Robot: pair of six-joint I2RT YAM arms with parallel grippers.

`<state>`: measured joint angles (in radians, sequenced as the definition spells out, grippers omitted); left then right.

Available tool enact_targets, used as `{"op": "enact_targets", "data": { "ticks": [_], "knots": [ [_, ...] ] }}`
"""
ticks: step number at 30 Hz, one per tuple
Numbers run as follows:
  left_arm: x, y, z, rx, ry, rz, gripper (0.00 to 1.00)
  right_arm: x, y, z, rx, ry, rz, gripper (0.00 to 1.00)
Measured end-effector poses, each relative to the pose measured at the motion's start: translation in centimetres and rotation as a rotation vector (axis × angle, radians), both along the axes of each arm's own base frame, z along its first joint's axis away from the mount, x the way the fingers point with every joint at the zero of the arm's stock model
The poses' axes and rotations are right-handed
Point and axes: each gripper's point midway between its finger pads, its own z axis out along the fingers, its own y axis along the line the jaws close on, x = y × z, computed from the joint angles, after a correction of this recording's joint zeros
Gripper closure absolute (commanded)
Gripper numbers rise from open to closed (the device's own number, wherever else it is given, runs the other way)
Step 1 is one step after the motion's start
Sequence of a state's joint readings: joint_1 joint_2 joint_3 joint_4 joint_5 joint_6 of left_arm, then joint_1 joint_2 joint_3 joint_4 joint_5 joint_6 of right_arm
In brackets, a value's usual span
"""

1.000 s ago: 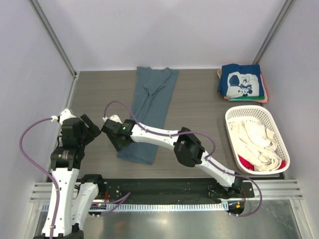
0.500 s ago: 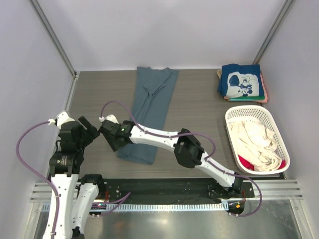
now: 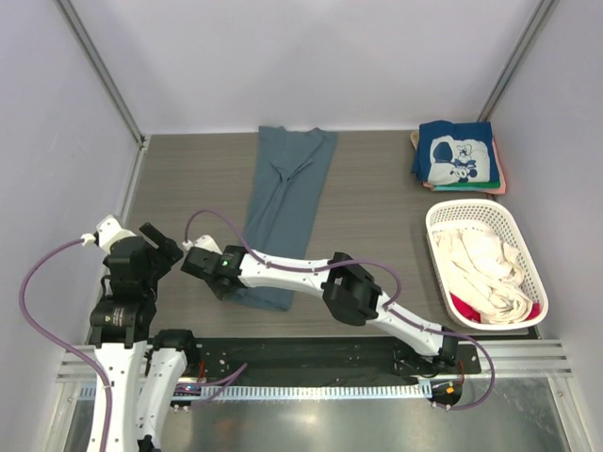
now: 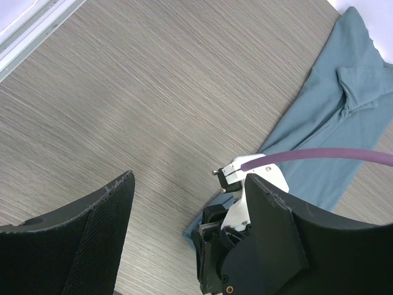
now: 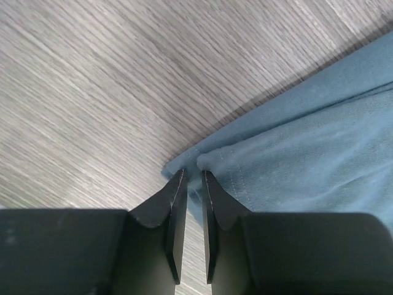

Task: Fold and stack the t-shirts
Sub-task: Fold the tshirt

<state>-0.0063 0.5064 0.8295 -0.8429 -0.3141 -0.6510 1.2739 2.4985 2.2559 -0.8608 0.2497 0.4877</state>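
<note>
A slate-blue t-shirt [image 3: 287, 202] lies flat on the grey wood-grain table [image 3: 188, 179], folded into a long narrow strip. It runs from the upper middle of the top view down toward the lower middle, leaning a little to the left at its near end.

The right arm reaches across from the lower right of that view to the strip's lower left corner. In the right wrist view the right gripper [image 5: 191, 178] has its two dark fingers drawn almost together, closing on the hemmed corner of the shirt, with only a thin edge of cloth in the slit between them. The rest of the blue cloth spreads away to the right side of that frame, and bare table fills the left.

The left gripper [image 4: 189, 178] hangs at the lower left of the top view, just beside the right arm's wrist. Its fingers stand wide apart with nothing between them. Its camera looks over the table at the right wrist and the purple cable [image 4: 325, 153] above the shirt.

In the upper right corner of the top view sits a small pile of folded shirts. A navy t-shirt [image 3: 457, 155] with a white cartoon print is on top, and green and pink edges show beneath it. Just below the pile, a white lattice basket [image 3: 540, 282] holds crumpled cream cloth [image 3: 480, 268] and a bit of red cloth [image 3: 466, 306]
</note>
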Motion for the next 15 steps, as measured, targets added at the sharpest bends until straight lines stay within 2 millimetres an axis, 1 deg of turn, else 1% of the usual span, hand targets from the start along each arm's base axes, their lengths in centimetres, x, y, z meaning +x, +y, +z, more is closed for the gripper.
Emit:
{"op": "enact_targets", "data": {
  "ticks": [5, 7, 8, 10, 11, 13, 15],
  "knots": [
    [0.05, 0.0, -0.09, 0.0, 0.005, 0.0, 0.26, 0.3, -0.12, 0.04, -0.004, -0.014, -0.013, 0.81],
    [0.05, 0.0, -0.08, 0.0, 0.005, 0.0, 0.26, 0.42, -0.16, 0.05, -0.005, -0.019, -0.019, 0.78],
    [0.05, 0.0, -0.09, 0.0, 0.005, 0.0, 0.26, 0.48, -0.18, 0.06, -0.005, -0.023, -0.022, 0.69],
    [0.06, 0.0, -0.08, 0.0, 0.004, 0.0, 0.26, 0.68, -0.22, 0.16, -0.003, -0.029, -0.035, 0.61],
    [0.05, 0.0, -0.08, 0.0, 0.005, 0.0, 0.26, 0.75, -0.23, 0.19, -0.003, -0.032, -0.039, 0.51],
    [0.06, 0.0, -0.08, 0.0, 0.004, 0.0, 0.26, 0.87, -0.22, 0.29, 0.0, -0.036, -0.044, 0.46],
    [0.05, 0.0, -0.08, 0.0, 0.004, 0.0, 0.26, 1.01, -0.16, 0.43, 0.003, -0.042, -0.047, 0.44]
  ]
}}
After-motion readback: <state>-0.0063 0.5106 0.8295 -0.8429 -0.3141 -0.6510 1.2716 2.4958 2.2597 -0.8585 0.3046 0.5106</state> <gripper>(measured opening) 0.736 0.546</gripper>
